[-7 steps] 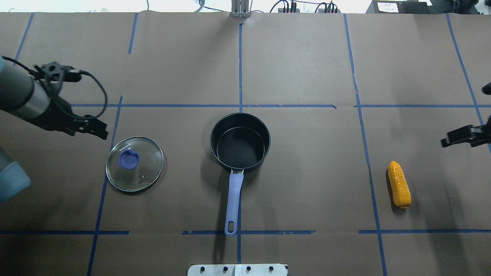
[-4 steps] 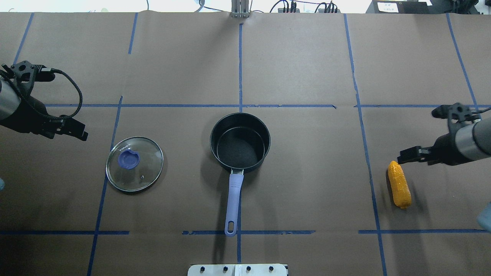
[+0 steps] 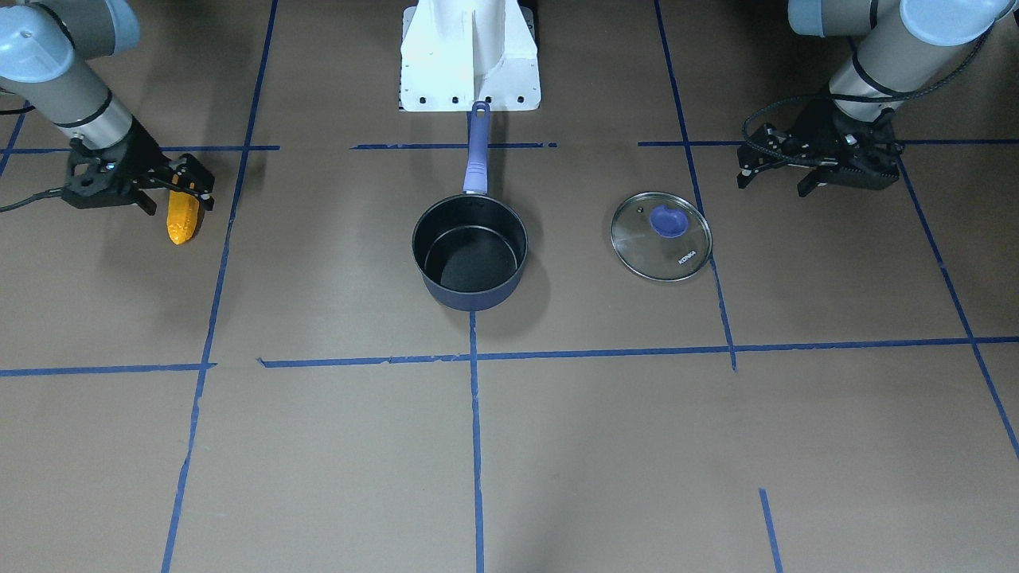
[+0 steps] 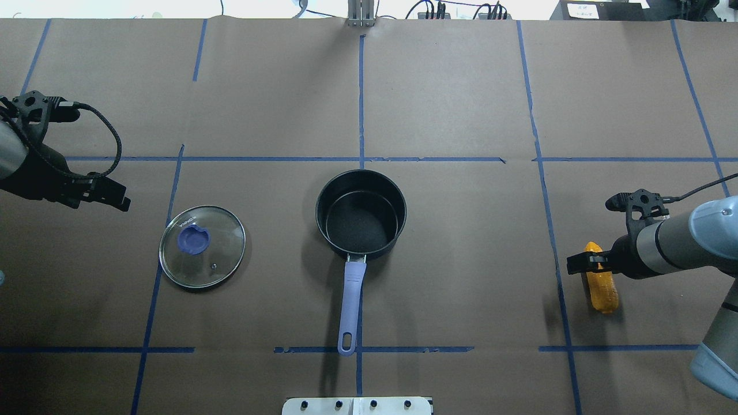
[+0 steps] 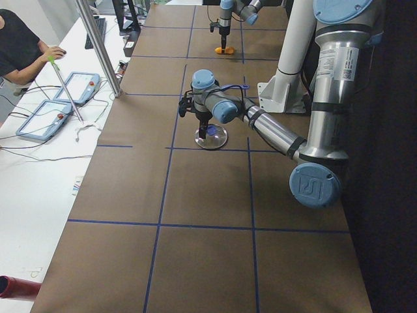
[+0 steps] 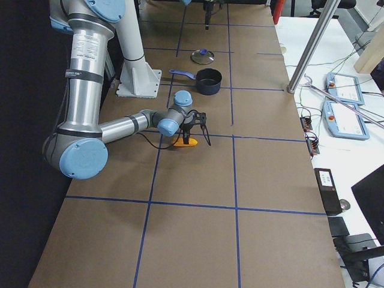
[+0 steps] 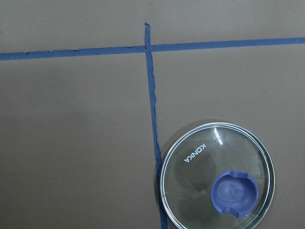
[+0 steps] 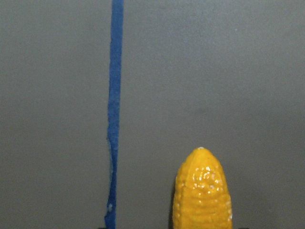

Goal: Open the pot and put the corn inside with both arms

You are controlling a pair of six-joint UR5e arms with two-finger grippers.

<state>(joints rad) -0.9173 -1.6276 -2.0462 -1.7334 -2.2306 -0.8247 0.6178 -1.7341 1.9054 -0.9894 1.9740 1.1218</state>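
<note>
The pot (image 4: 361, 214) stands open and empty at the table's middle, handle (image 4: 351, 300) towards the robot base; it also shows in the front view (image 3: 470, 253). The corn (image 4: 602, 294) lies on the table far to the right. My right gripper (image 4: 581, 264) is open, low over the corn's tapered half, one jaw on each side (image 3: 179, 199). The right wrist view shows the corn's tip (image 8: 202, 191) sticking out ahead. I cannot tell whether the jaws touch it. My left gripper (image 4: 118, 200) is open and empty, left of the lid.
The glass lid with a purple knob (image 4: 202, 246) lies flat on the table left of the pot, also in the left wrist view (image 7: 217, 179). Blue tape lines cross the brown table cover. The white robot base plate (image 3: 470, 79) sits behind the pot handle.
My right gripper came in from the right edge and moved down over the corn. My left gripper drew back to the left from the lid, then stayed nearly still.
</note>
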